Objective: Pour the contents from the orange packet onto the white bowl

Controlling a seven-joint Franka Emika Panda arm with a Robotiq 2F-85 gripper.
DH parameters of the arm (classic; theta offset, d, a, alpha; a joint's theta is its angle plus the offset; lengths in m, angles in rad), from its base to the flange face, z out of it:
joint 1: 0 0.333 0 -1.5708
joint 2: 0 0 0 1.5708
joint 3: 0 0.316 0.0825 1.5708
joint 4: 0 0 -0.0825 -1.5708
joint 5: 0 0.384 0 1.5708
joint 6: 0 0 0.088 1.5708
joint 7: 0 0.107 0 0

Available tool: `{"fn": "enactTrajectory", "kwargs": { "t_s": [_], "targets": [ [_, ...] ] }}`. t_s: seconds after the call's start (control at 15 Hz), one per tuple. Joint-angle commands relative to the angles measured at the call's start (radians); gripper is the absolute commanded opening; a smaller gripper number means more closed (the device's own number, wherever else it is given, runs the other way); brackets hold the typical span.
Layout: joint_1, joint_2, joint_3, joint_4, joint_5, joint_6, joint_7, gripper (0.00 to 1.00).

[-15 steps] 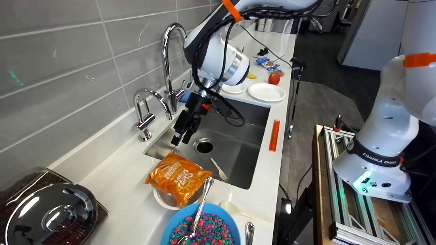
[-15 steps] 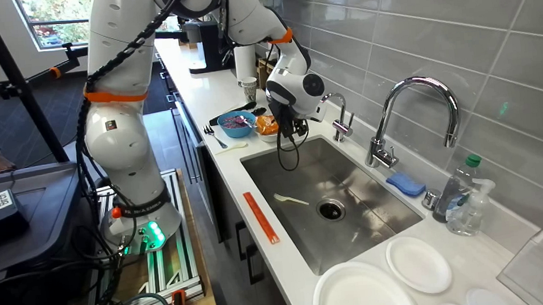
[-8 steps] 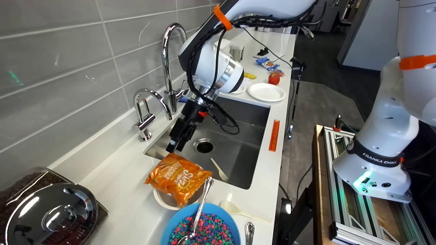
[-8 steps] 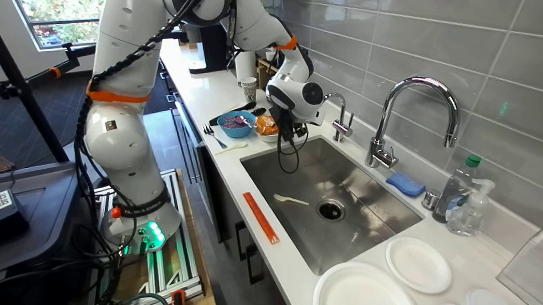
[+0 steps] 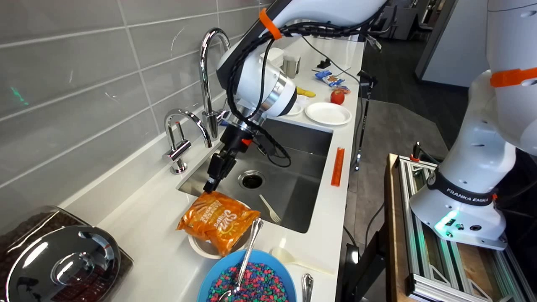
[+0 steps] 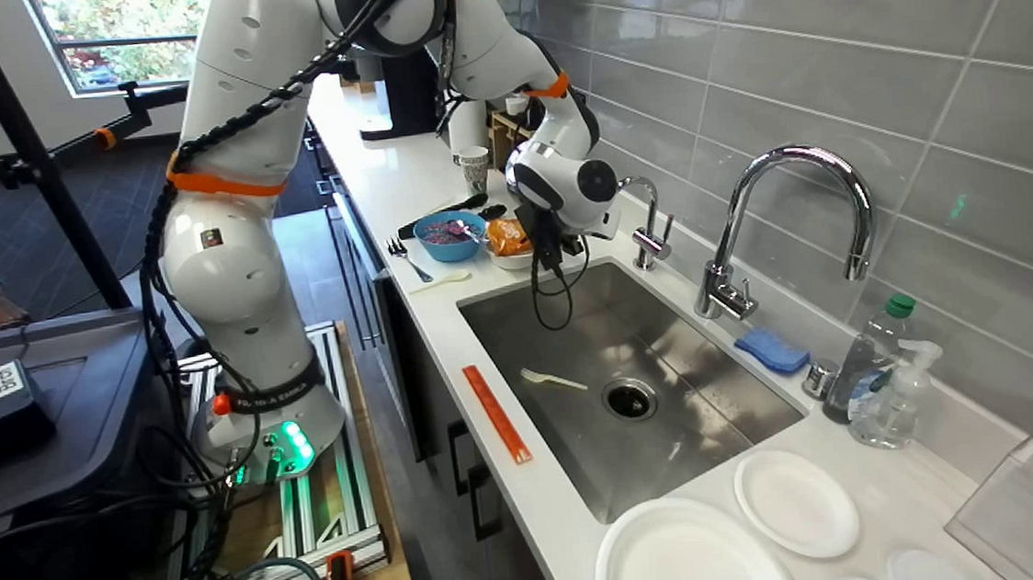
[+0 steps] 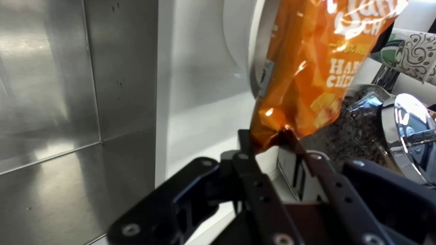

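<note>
The orange packet (image 5: 220, 220), shiny and crinkled, lies across the white bowl (image 5: 195, 246) and covers most of its opening; what is in the bowl is hidden. My gripper (image 5: 208, 188) reaches down over the sink's edge to the packet's sink-side end. In the wrist view the gripper (image 7: 267, 139) has its fingertips drawn in on a corner of the packet (image 7: 306, 68), which is creased and bunched between them. A gap shows between the fingers behind that corner. A strip of the bowl's rim (image 7: 254, 34) shows beside the packet.
A blue bowl (image 5: 218, 268) of multicoloured bits, with a metal spoon (image 5: 246, 260) leaning out, stands close by the white bowl. A sink (image 5: 289, 184) holds a plastic fork (image 5: 269, 208). A small faucet (image 5: 178, 151) and a tall faucet (image 5: 205, 75) rise by the wall. A jar (image 5: 63, 264) stands on the counter.
My gripper has come down toward the packet, and its fingers have drawn together at the packet's end. The packet has shifted very slightly on the bowl.
</note>
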Motion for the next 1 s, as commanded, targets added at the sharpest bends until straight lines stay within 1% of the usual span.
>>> {"fn": "enactTrajectory", "kwargs": {
  "t_s": [0.0, 0.93],
  "targets": [
    [0.009, 0.008, 0.004, 0.01, 0.042, 0.022, -0.04, 0.0],
    [0.011, -0.049, 0.027, -0.012, 0.074, -0.017, -0.062, 0.0]
  ]
}}
